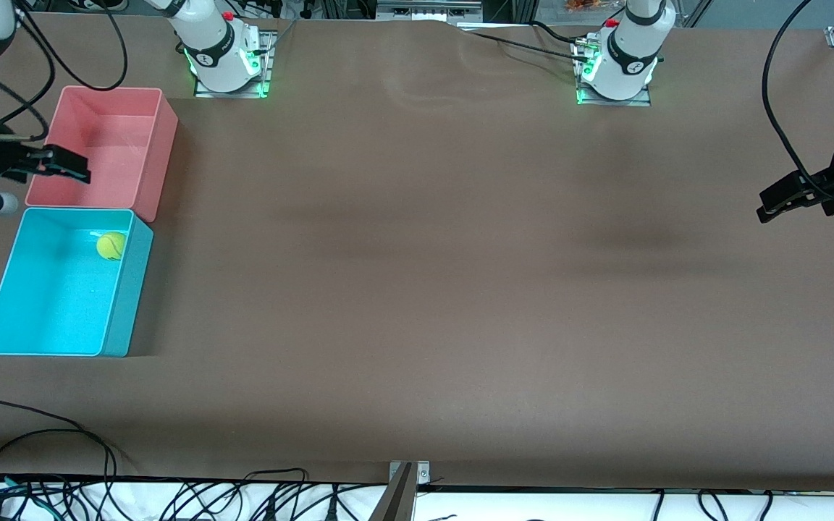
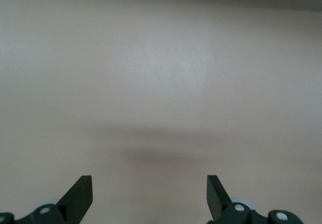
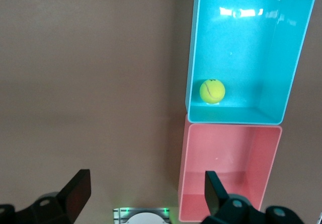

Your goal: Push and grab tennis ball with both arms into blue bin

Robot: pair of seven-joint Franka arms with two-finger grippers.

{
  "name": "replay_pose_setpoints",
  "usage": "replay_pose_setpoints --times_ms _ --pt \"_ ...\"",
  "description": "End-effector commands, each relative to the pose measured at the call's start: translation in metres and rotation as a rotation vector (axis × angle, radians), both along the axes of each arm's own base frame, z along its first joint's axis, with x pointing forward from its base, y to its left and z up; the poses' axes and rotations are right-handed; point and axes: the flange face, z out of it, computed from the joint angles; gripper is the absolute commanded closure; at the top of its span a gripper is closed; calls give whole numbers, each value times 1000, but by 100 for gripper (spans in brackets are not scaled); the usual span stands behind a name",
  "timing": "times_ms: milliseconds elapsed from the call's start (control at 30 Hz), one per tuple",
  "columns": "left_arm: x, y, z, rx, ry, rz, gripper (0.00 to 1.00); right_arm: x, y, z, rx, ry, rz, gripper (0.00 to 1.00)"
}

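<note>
The tennis ball lies inside the blue bin, in the corner next to the pink bin; it also shows in the right wrist view, in the blue bin. My right gripper is open and empty, held up over the pink bin's outer edge; its fingers stand wide apart. My left gripper is open and empty over bare table at the left arm's end; in its wrist view the fingers frame only brown table.
The pink bin stands against the blue bin, farther from the front camera; it also shows in the right wrist view. Cables trail along the table's front edge. The right arm's base and the left arm's base stand at the table's back edge.
</note>
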Motion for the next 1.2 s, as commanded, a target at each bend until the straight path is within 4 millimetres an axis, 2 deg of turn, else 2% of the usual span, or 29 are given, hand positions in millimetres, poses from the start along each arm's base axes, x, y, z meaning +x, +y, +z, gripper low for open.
replay_pose_setpoints --times_ms 0,67,134,601,968,1168 --pt "-7 2 4 -16 0 -12 0 -27 -15 5 7 -12 -57 0" --pt "-7 2 4 -16 0 -12 0 -25 -10 1 2 -17 -33 0" --pt "-7 2 4 -16 0 -12 0 -22 -15 3 10 -54 -34 0" --pt "-7 2 4 -16 0 -14 0 -38 -36 0 39 -34 -38 0" --pt "-6 -10 1 -31 6 -32 0 -28 -27 2 59 -67 -38 0" --pt "-6 -8 1 -66 5 -22 0 -9 -24 2 56 -183 -25 0"
